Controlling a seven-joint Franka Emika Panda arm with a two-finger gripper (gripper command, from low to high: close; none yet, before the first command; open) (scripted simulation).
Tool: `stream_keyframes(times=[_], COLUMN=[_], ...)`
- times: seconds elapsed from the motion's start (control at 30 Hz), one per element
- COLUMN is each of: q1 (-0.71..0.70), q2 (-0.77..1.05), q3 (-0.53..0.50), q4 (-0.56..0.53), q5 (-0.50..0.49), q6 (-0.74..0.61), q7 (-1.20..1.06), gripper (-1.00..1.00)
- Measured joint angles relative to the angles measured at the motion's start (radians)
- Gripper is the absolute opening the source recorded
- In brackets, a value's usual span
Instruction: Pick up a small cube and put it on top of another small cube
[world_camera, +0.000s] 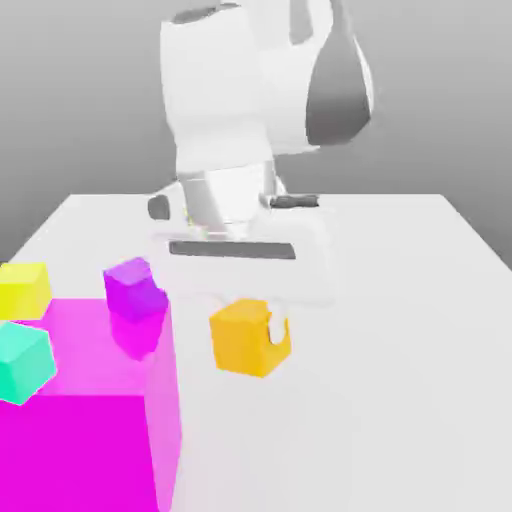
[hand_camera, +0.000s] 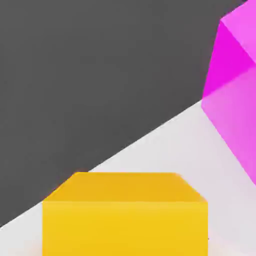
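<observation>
**Orange-yellow cube gripped above the table**

A white robot arm's two-finger gripper (world_camera: 250, 335) is clamped on a small matte orange-yellow cube (world_camera: 248, 338) — it hangs just beside a large translucent magenta block (world_camera: 90, 420). On the block's far side sit a bright lemon-yellow cube and a purple cube (world_camera: 133, 288), with a teal cube nearer the camera, all over a white table (world_camera: 400, 350).

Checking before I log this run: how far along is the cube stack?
Done: the gripper is shut on the orange-yellow cube, which appears lifted off the white table. In hand: carrying it; it has not reached the lemon-yellow cube, which sits at the exterior view's left edge, beside the purple cube. Left: move over, set it on top, release.
</observation>
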Motion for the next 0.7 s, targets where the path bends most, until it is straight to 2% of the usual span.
stream_keyframes(times=[0.47,0.53,0.63,0.67,0.7], q1=[-0.232,-0.254,-0.263,-0.264,-0.264], q2=[-0.055,-0.044,-0.002,0.006,0.006], q3=[-0.164,-0.173,-0.181,-0.182,-0.182], q4=[0.267,0.247,0.175,0.161,0.161], q5=[-0.265,-0.304,-0.308,-0.307,-0.307], q6=[-0.487,-0.488,-0.383,-0.362,-0.362], q7=[-0.034,-0.022,-0.026,-0.028,-0.028], gripper=[-1.0,-1.0,-1.0,1.0,1.0])
